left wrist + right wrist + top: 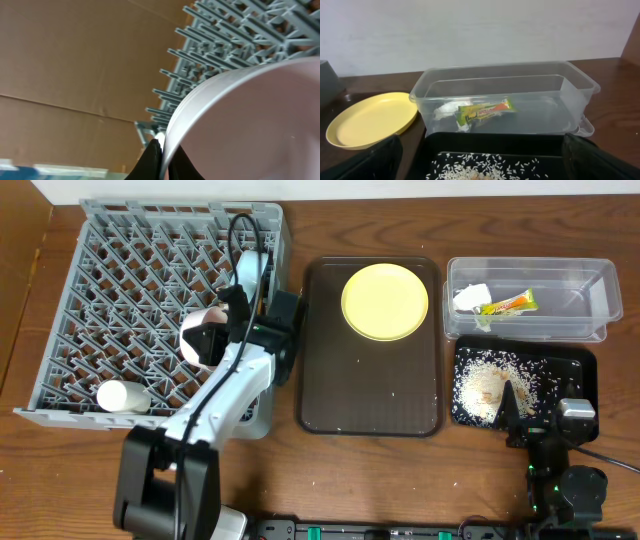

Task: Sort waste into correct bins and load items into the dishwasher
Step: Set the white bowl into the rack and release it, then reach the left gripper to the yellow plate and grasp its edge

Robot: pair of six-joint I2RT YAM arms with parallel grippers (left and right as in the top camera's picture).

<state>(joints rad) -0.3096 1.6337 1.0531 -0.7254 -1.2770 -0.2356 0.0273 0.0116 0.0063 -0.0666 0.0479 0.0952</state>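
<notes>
My left gripper [212, 338] is shut on the rim of the white bowl [190, 345] and holds it tilted over the grey dish rack [120, 280]. In the left wrist view the fingers [164, 161] pinch the bowl's [250, 125] edge, with the rack's pegs [225, 45] behind. A small white cup [122, 396] lies in the rack's front left. The yellow plate [385, 301] sits on the brown tray. The clear tub [585, 292] holds the wrapper [510, 304] and the crumpled paper [470, 297]. The black tray [565, 365] holds rice crumbs [488, 385]. My right gripper [520, 418] is open and empty over its near edge.
The brown serving tray [370, 390] lies between the rack and the bins, with a few crumbs on it. The right wrist view shows the tub [580, 82], wrapper [485, 111], plate [370, 120] and black tray [495, 142]. I see part of the light blue bowl in the rack's back right, but not the chopsticks.
</notes>
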